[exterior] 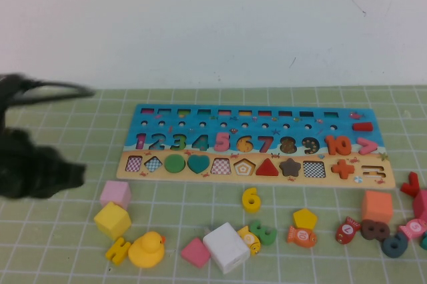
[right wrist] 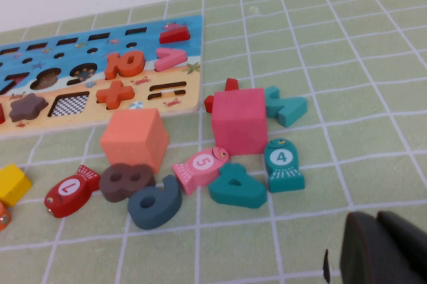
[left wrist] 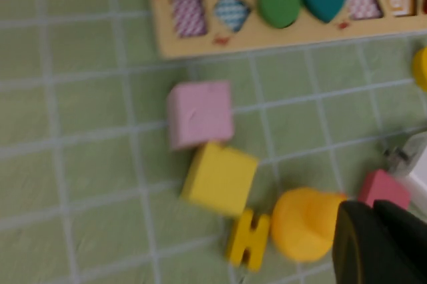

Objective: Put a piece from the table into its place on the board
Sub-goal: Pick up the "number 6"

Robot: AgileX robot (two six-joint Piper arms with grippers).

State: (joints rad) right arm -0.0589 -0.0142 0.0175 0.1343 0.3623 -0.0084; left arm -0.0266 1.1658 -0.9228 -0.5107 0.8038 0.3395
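The yellow 6 (exterior: 251,199) is seen just below the board (exterior: 160,167), well right of the closed left gripper (exterior: 67,176); the right gripper (right wrist: 387,247) is shown low, jaws together.

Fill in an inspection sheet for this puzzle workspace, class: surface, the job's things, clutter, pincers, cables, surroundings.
Surface: green grid mat.
Job's things: yellow numeral 6 lies loose on the mat, just in front of the puzzle board; the board's 6 slot looks unfilled.
Clutter: pink cube, yellow cube, rubber duck, white block, orange cube, toy fish and spare numerals.
Pincers: left pincer shut, hovering above the duck, holding nothing; right pincer over the mat near the teal numeral 4.
Cables: dark cable by the left arm.
Surroundings: plain white wall.
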